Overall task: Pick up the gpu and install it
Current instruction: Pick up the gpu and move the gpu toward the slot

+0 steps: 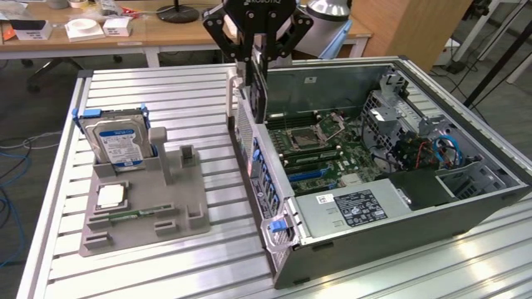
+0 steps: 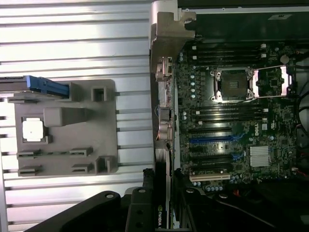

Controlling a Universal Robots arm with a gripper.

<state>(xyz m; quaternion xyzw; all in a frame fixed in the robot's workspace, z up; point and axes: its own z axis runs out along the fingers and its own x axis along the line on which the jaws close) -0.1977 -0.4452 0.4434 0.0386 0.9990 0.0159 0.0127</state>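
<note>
Gpu (image 1: 259,93) hangs upright, gripped by the claw (image 1: 258,55), above the open case's (image 1: 390,218) rear wall; slatted metal desk (image 1: 166,87) runs between case and grey tray (image 1: 187,187).

On the counter (image 1: 166,274), a holder (image 1: 179,205) sits at the exterior view's left, with the hard drive (image 1: 121,140) upright at its far end and a processor chip (image 1: 112,196) nearer. The open computer case (image 1: 465,205) lies just beside it on the right. The pincer (image 1: 256,59) holds the gpu (image 1: 259,96) on edge above the case's left wall, with the motherboard (image 1: 324,156) inside.
</note>
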